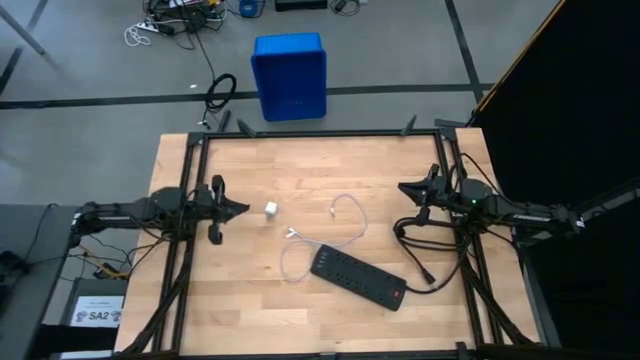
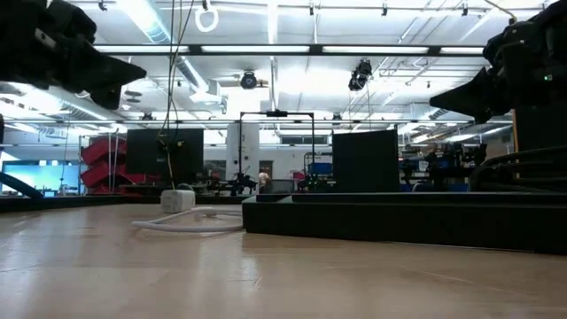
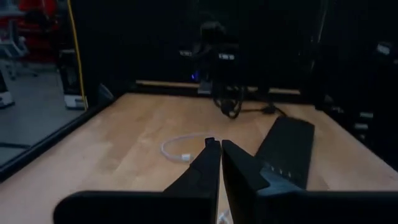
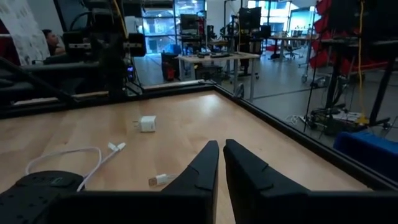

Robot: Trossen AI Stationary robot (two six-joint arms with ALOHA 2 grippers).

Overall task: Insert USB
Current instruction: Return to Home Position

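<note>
The USB cable (image 1: 345, 228) lies in loose whitish loops mid-table, one plug (image 1: 333, 211) near the centre and the other (image 1: 291, 232) by the power strip (image 1: 358, 277). The cable also shows in the left wrist view (image 3: 176, 149) and the right wrist view (image 4: 62, 159). A small white cube adapter (image 1: 271, 210) sits left of it. My left gripper (image 1: 241, 208) hovers shut at the table's left, above the wood, pointing at the adapter. My right gripper (image 1: 404, 188) hovers shut at the right side. Both touch nothing.
The strip's thick black cord (image 1: 428, 268) curls toward the right arm's base. A black frame rail (image 1: 320, 133) borders the table. A blue bin (image 1: 289, 76) and cables lie on the floor beyond the far edge. Bare wood lies along the near and far parts.
</note>
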